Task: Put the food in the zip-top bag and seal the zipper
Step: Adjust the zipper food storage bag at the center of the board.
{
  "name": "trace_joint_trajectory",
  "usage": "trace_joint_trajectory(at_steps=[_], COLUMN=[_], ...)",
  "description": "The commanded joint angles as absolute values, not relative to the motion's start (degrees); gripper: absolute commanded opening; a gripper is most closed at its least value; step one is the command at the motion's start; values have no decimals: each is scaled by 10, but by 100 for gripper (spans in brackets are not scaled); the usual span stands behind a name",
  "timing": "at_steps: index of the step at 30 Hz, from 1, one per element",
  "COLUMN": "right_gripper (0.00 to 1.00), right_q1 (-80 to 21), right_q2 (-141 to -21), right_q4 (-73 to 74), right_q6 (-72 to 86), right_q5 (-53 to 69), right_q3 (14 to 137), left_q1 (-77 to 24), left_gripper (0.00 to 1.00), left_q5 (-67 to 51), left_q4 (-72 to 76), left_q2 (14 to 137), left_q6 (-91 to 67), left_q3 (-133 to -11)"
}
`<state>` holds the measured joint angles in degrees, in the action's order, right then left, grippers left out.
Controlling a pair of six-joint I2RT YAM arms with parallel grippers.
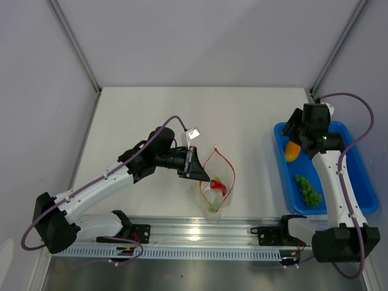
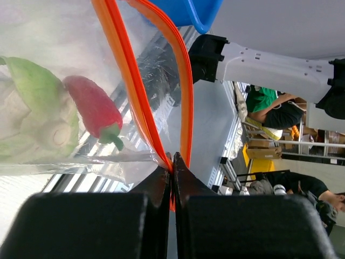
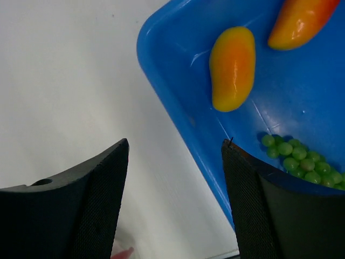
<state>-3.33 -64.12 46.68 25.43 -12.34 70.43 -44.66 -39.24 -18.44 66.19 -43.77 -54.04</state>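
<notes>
Two arms, two different jobs at this moment.

Left gripper (image 2: 172,162): jaws clenched, pads pressed flat together on the zipper (image 2: 129,75) where its two orange-red strips meet. From the pinch the strips run away from the jaws and spread apart, so the mouth of the zip-top bag (image 2: 59,38) gapes open. The bag hangs off the jaws' far side; from overhead its lower end lies on the table (image 1: 182,115).

Inside the bag, seen through the clear plastic beyond the left fingertips: red chili pepper (image 2: 94,108), green stem end turned toward the jaws, and touching it on the outer side the white-and-green vegetable (image 2: 38,108).

Right gripper (image 3: 173,156): jaws released, wide apart, nothing between them. The gap sits over the rim of the blue bin (image 3: 178,108), one finger above bare table, the other above the bin's edge.

In the bin, ahead of the right fingertips: one orange-yellow fruit (image 3: 232,67) near the corner, a second orange-yellow fruit (image 3: 302,21) farther out and partly cut off by the frame, apart from the first. Green bunch (image 3: 296,159) lies just beyond the bin-side finger.
</notes>
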Motion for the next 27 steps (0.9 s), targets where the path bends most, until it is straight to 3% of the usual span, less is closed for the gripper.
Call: trace_joint_trajectory(at_steps=[1,8,27], right_gripper=[72,79,87], right_q1=[25,134,144], right_q2=[-668,-771,-875], right_q4=[393,339,198], right_q6=[256,289,294], right_q5=[-71,-7,-26], right_q3=[689,649,556], left_q1=[-445,-439,-435], left_gripper=[1,1,0], left_q5=[-424,-471,-484], left_q4=[-188,-175,-159], left_q2=[650,667,650], left_q6=[-398,-395,-406], left_q3=[-573,-568,-545])
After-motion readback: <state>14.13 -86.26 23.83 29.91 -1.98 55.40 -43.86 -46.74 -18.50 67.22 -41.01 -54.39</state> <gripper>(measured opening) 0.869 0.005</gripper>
